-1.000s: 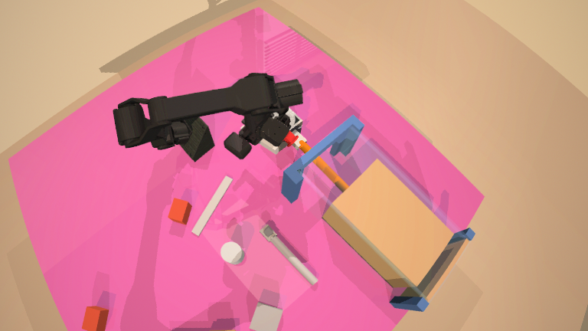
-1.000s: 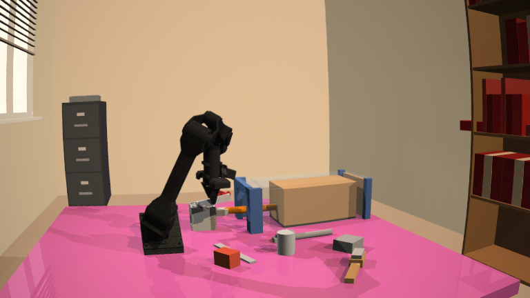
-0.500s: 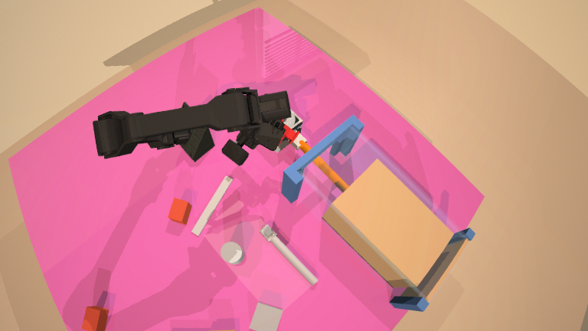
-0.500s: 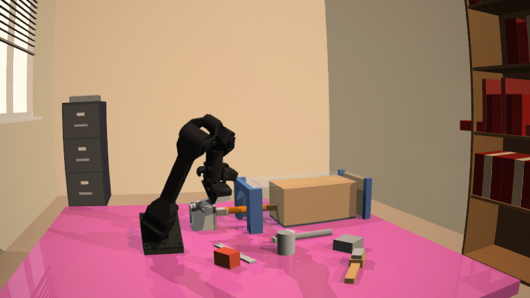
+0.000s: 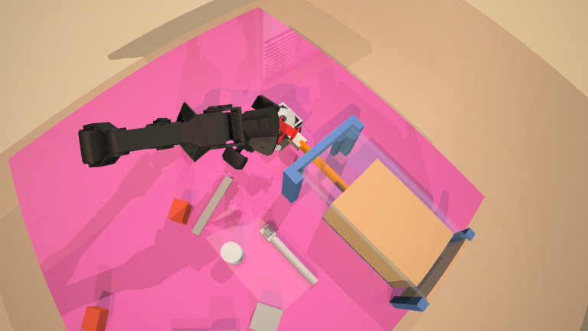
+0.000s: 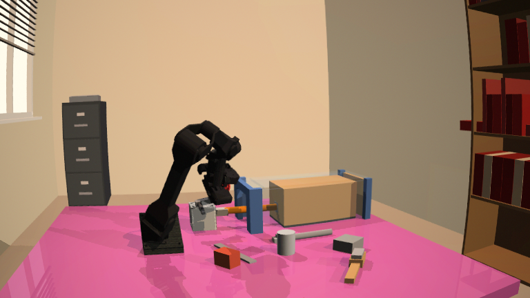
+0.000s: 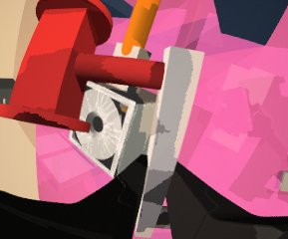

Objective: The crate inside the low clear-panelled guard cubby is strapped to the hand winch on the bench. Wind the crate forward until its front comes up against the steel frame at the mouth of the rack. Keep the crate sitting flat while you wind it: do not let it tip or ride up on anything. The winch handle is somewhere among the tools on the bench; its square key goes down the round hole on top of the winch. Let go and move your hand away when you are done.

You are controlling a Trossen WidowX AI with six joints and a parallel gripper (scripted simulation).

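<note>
My gripper (image 5: 281, 137) (image 6: 219, 196) (image 7: 155, 162) is shut on the grey arm of the winch handle (image 7: 169, 116). The handle's red rod and red hand grip (image 5: 285, 129) (image 7: 54, 74) hang over the grey winch (image 5: 289, 116) (image 6: 203, 216) (image 7: 111, 133). The winch's round top hole (image 7: 96, 121) shows open beside the red grip. An orange strap (image 5: 325, 168) (image 6: 234, 209) runs from the winch through the blue steel frame (image 5: 298, 167) (image 6: 254, 208) to the tan crate (image 5: 390, 218) (image 6: 312, 199). The crate sits flat inside the clear-panelled cubby, back from the frame.
On the pink bench (image 5: 108, 231) lie a grey flat bar (image 5: 212, 204), two red blocks (image 5: 180, 210) (image 5: 94, 318), a white cylinder (image 5: 232, 252) (image 6: 286, 241), a grey rod (image 5: 290, 257), a grey block (image 5: 265, 316) (image 6: 348, 243) and a wooden-handled tool (image 6: 355, 265).
</note>
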